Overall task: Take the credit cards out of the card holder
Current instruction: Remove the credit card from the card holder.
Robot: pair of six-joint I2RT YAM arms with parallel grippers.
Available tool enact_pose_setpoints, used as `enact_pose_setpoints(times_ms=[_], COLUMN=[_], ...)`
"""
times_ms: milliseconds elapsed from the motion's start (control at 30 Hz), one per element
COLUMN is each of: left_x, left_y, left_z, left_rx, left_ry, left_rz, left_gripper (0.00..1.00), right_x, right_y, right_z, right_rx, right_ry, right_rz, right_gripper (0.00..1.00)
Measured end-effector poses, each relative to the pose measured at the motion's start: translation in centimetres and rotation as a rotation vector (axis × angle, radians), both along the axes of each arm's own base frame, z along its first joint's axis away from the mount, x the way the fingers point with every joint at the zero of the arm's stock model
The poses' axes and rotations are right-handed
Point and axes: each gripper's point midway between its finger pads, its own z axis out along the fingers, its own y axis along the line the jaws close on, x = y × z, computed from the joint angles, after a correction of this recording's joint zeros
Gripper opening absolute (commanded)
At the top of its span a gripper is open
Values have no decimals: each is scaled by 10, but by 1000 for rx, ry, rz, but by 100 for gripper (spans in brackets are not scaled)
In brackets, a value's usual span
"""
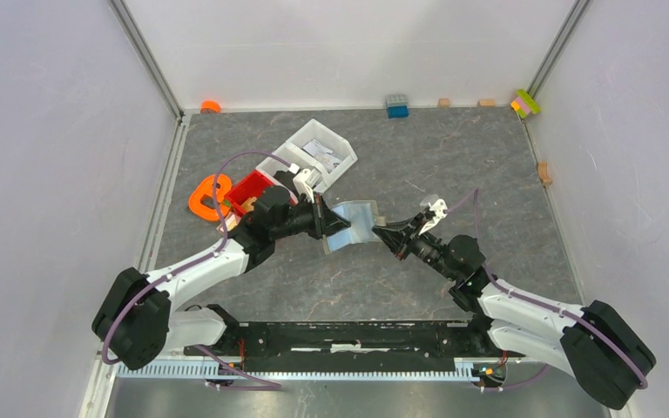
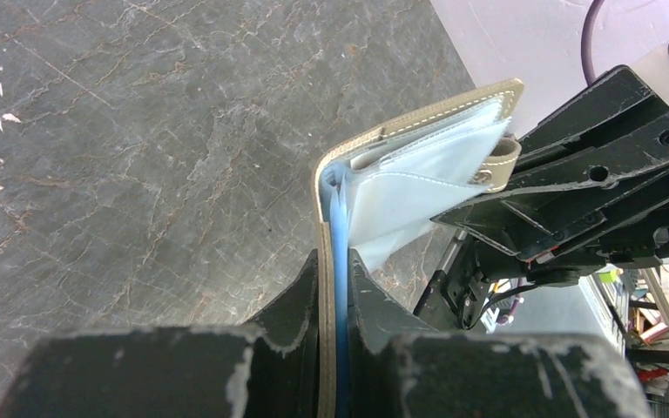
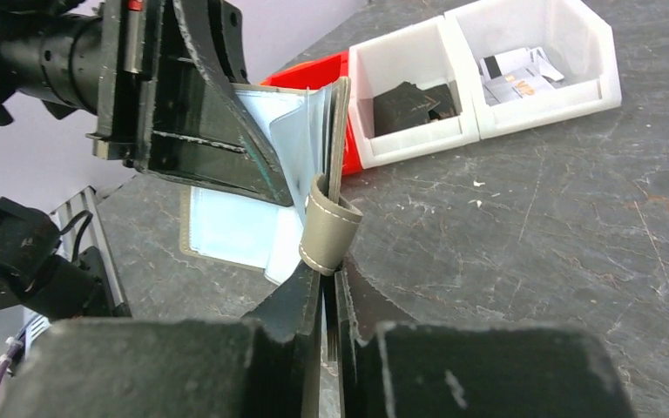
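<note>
The card holder [image 1: 354, 225] is held open in the middle of the top view, apparently clear of the worktop [image 1: 453, 165]. A pale blue edge of the plastic sleeves [image 2: 341, 235] shows along its fold.

The main hazard, as I judge it, is that the left hand [image 1: 326, 221] clamps flap and sleeve together. A pull then drags the whole holder rather than freeing a card. The right hand [image 1: 383, 232] grips only the rim of the other flap, just under the curled strap [image 3: 331, 231], so that thin hold could slip. A card that comes free could also drop to the worktop.

Both hands are nearly closed on the holder. The left hand touches its left edge and the right hand its right edge, with the fold between them.
</note>
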Motion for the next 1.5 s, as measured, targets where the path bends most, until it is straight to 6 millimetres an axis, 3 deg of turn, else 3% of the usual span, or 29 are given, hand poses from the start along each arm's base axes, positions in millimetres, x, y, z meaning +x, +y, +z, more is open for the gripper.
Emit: enact_pose_setpoints(times_ms=[133,233,567,1033,1167,1300,1433,1500], left_x=[1,2,-3,-9,-10,-10,-15,-16], left_y=[2,3,-1,-6,-8,-9,-13,-13], left_z=[-3,-2,-7,-3,2,4,5,5], left_rx=[8,6,9,-7,-25,-30,-32,-31], left_ry=[9,3,22,12,-5,-13,-14,-13], left_rz=[7,6,-29,-64,-80,-84,-103,-105], left_gripper=[36,46,65,81,73,46,30,26], right_x=[2,4,-8,-13,-14,-15,-15,-15], right_y=[5,13,29,37,37,36,33,31], right_z=[-6,-6,-10,-7,-3,-1,-4,-4], right_rx=[-20,-29,-33,-10,12,23,22,24], right_ry=[19,27,33,41,38,34,37,35], right_rz=[17,48,165,210,213,209,195,184], right_gripper=[3,2,0,1,1,1,13,24])
